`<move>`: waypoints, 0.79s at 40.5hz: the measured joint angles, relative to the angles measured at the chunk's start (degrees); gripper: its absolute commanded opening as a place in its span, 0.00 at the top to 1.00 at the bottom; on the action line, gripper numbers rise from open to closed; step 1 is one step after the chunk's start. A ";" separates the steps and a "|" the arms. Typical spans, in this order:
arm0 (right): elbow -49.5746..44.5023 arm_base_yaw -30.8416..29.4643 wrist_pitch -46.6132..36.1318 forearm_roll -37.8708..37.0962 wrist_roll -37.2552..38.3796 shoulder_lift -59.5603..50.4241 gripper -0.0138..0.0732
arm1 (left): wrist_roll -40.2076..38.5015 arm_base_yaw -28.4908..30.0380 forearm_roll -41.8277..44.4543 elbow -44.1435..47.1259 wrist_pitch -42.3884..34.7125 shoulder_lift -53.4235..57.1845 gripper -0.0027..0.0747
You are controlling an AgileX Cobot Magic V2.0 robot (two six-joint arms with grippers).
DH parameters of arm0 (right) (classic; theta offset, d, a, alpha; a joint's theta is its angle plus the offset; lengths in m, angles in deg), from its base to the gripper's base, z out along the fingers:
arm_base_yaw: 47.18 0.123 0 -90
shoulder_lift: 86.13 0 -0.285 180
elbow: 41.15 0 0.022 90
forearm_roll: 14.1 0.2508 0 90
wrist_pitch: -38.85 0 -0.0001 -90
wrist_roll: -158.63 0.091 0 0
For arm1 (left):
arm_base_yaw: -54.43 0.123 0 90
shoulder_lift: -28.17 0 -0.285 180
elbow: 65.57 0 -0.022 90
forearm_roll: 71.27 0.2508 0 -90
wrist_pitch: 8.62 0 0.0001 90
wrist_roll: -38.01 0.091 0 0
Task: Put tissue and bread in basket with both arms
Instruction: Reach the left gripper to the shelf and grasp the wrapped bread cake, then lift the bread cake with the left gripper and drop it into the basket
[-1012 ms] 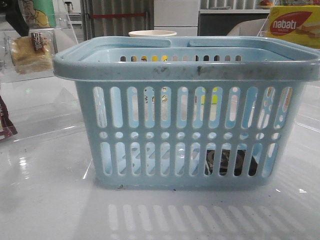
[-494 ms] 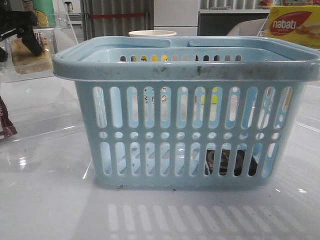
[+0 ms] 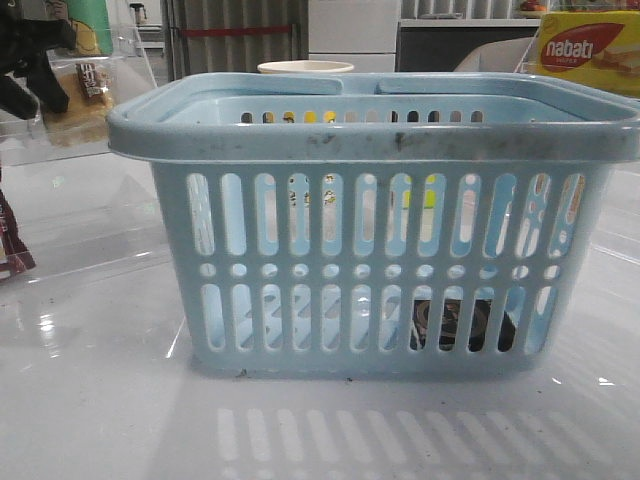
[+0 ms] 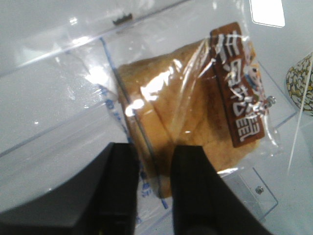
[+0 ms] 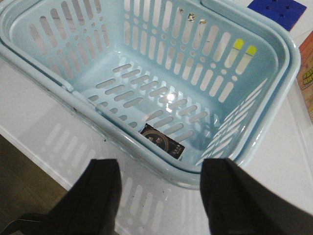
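Observation:
The light blue basket (image 3: 370, 220) stands in the middle of the table. The black tissue (image 3: 460, 325) lies flat on its floor at the near right, and also shows in the right wrist view (image 5: 164, 139). The bread (image 3: 85, 90) in clear wrap lies far left in a clear plastic tray. My left gripper (image 3: 25, 75) is at the bread. In the left wrist view its fingers (image 4: 195, 191) stand close together on the bread's (image 4: 195, 98) near corner. My right gripper (image 5: 159, 196) is open and empty, above the table by the basket's rim (image 5: 234, 166).
A yellow-and-red nabati box (image 3: 585, 50) stands far right. A cream cup (image 3: 305, 67) is behind the basket. A dark brown-and-white packet (image 3: 12, 250) lies at the left edge. A clear tray wall (image 4: 58, 127) lies beside the bread.
My left gripper has come in from the upper left onto the bread, and the bread has shifted slightly right. The basket and the tissue have not moved.

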 measured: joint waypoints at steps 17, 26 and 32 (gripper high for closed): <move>0.00 0.00 0.00 0.00 -0.13 0.00 0.29 | 0.02 0.00 -1.10 -0.03 2.53 0.80 0.85; 0.00 0.00 0.00 0.00 -0.13 0.00 0.29 | 0.02 -0.11 -2.00 -0.03 6.07 6.20 0.85; 0.00 0.00 0.00 0.00 -0.13 0.00 0.29 | 1.62 -1.41 -2.14 -0.03 8.66 10.61 0.85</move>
